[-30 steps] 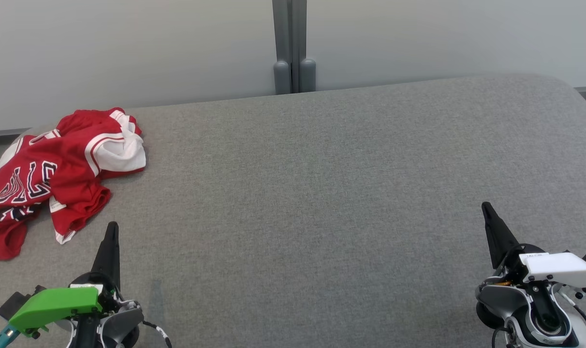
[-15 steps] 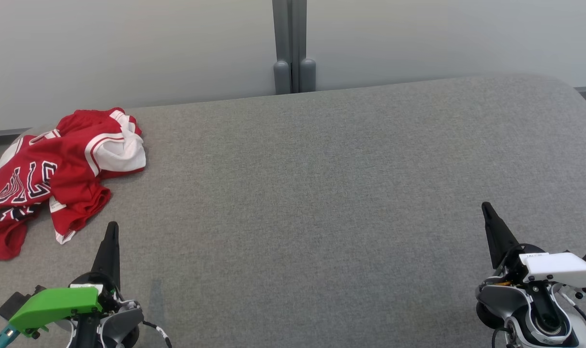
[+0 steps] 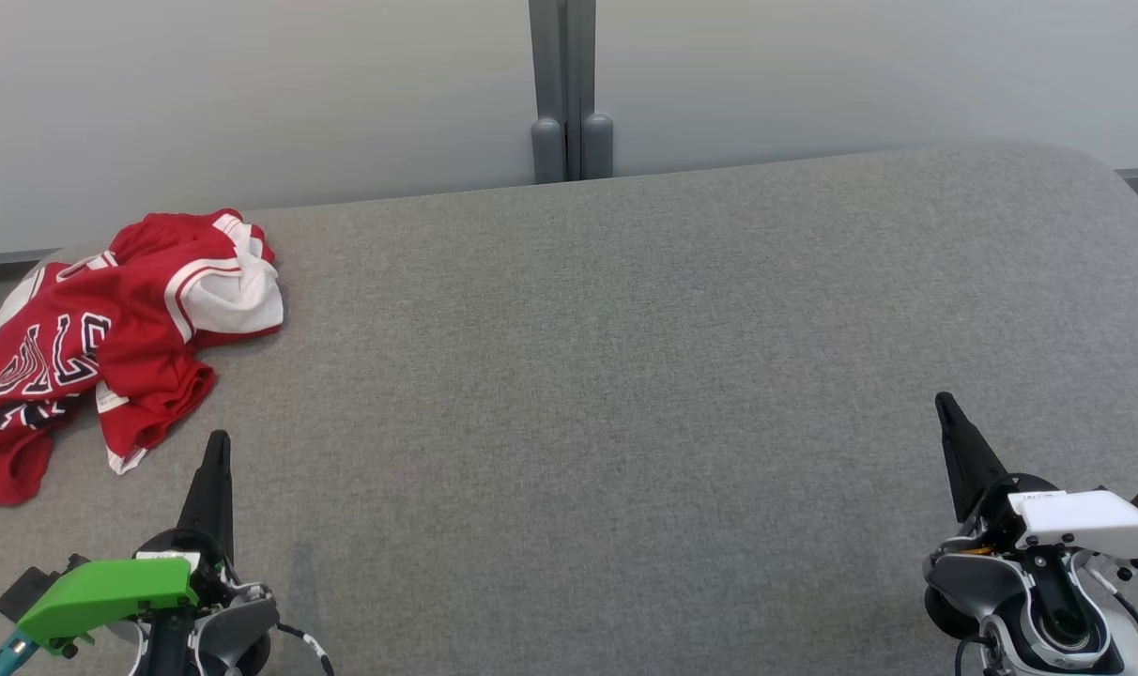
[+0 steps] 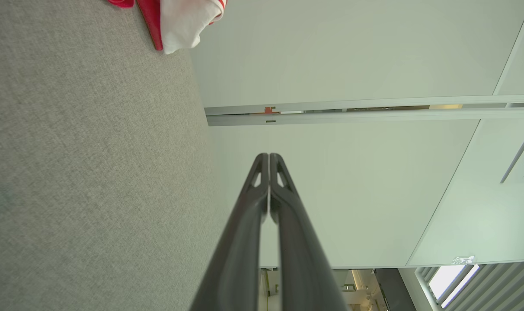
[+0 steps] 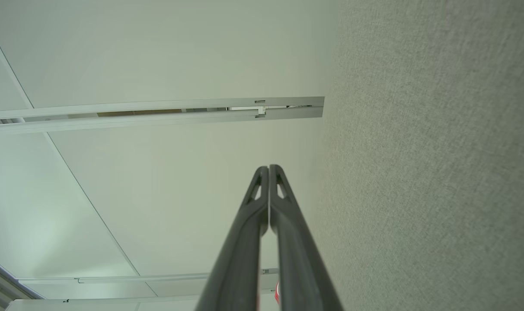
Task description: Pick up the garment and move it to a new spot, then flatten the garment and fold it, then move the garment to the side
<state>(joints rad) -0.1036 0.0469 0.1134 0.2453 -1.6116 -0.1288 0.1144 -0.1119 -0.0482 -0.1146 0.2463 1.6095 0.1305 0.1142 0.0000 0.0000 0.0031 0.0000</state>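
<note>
Red and white, one crumpled garment (image 3: 109,347) lies on one grey table (image 3: 625,376). Two grippers: left gripper (image 3: 218,439) near the garment, right gripper (image 3: 943,402) well apart from it, both closed and empty.

Table (image 3: 625,376): grey woven covering, flat, spans the head view from 9 to 3 o'clock; far corner at 2 o'clock is rounded.
Wall panels (image 3: 250,94): pale, plain, upright behind the table's far edge, 10 to 2 o'clock.
Post (image 3: 562,56): grey, vertical, at 12 o'clock between the panels.
Caps (image 3: 547,150): two rounded grey pieces side by side at the post's foot, at the table's far edge.
Blinds (image 4: 504,285): slatted, at 5 o'clock in the left wrist view.
</note>
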